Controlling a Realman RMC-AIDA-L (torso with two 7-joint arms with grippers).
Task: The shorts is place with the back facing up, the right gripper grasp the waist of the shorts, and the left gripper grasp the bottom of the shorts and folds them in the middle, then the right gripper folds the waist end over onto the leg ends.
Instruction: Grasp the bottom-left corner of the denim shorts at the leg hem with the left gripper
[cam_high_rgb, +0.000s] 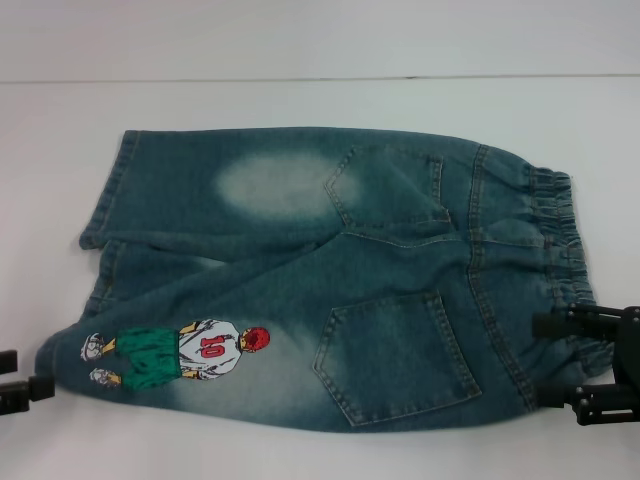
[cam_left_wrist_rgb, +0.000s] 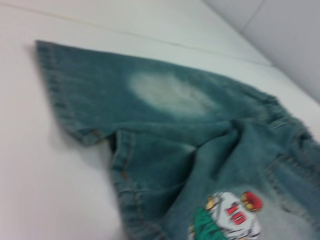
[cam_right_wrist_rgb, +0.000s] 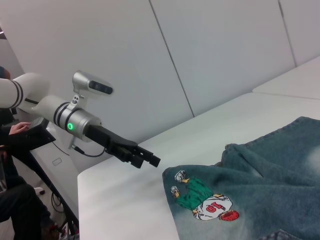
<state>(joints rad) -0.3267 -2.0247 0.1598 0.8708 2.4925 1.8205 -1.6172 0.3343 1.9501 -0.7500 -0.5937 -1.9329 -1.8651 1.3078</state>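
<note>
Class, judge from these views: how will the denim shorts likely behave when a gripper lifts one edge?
The shorts will probably drape: they already crumple near the hems. The gathered waist likely offers a thicker hold. They look unlikely to roll, lying flat on the table.

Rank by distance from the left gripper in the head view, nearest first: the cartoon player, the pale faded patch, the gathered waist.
From the left gripper, at the left edge:
1. Cartoon player, on the near leg, beside it.
2. Pale faded patch, mid-shorts, on the far leg.
3. Waist, at the right end by the right gripper.

We see a white table (cam_high_rgb: 300, 450), white wall panels (cam_right_wrist_rgb: 200, 55) behind, and a seated person (cam_right_wrist_rgb: 12, 190).
</note>
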